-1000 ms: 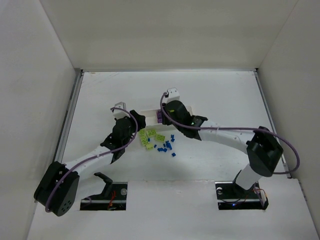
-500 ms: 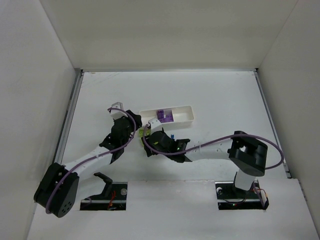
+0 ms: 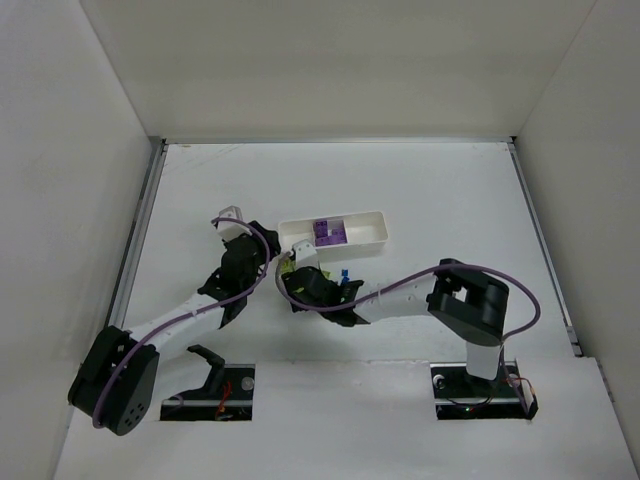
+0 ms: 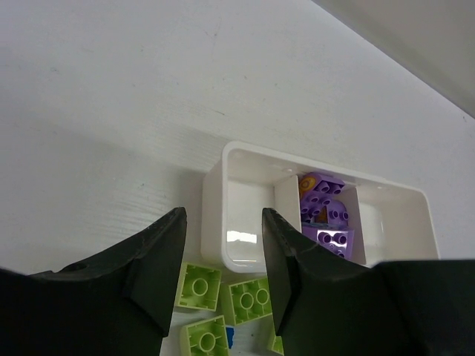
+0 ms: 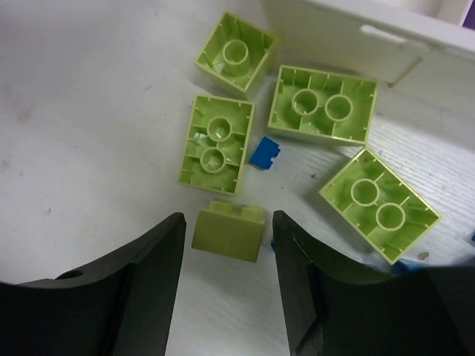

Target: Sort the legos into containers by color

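Observation:
The white three-compartment tray (image 3: 365,238) lies at mid table; it also shows in the left wrist view (image 4: 245,215). Its middle compartment holds purple blocks (image 4: 324,215); its left compartment is bare. Lime-green bricks (image 5: 323,104) lie upside down just in front of the tray, with a tiny blue piece (image 5: 265,153) among them. My right gripper (image 5: 226,237) is open, low over the table, its jaws on either side of a green brick lying on its side (image 5: 228,231). My left gripper (image 4: 221,256) is open and empty above the green bricks (image 4: 199,286), facing the tray's left end.
More tiny blue pieces (image 3: 345,276) lie beside the right arm. A metal rail (image 3: 140,230) runs along the table's left edge. White walls enclose the table on three sides.
My right arm has swung from over the tray down and left to the green bricks in front of it. The tray's middle compartment now shows purple blocks. My left gripper barely moved.

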Available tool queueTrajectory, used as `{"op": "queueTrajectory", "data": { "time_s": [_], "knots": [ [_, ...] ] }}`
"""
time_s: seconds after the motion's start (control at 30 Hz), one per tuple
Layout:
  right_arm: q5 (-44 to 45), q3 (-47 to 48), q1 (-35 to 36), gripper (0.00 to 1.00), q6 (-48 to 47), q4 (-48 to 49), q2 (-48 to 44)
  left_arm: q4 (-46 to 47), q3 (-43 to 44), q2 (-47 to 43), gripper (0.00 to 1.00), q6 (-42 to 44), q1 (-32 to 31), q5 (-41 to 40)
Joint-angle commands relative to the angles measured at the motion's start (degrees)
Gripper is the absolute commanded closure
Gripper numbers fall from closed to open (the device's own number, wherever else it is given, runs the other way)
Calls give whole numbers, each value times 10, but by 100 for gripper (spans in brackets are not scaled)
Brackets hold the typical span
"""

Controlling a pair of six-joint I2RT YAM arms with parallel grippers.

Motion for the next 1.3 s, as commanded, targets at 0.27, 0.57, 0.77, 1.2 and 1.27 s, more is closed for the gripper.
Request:
{"op": "queueTrajectory", "data": {
  "time_s": [0.27,0.57,0.77,1.2,1.27],
  "knots": [
    [41,4,1,71,9,21,-62,18,-1,2,58,4,-5,-21],
    [26,-104,-77,71,-7,50,-241,5,9,-8,60,37,-45,-57],
    [-39,-75,-138,71,-24,81,-223,-49,-4,-38,61,47,-105,-104],
    [43,-89,-226,71,-58,91,-191,-245,-15,-114,64,-3,-249,-212],
    [49,-98,-251,71,-55,91,-192,-246,-13,-91,63,-15,-252,-213]
  ]
}}
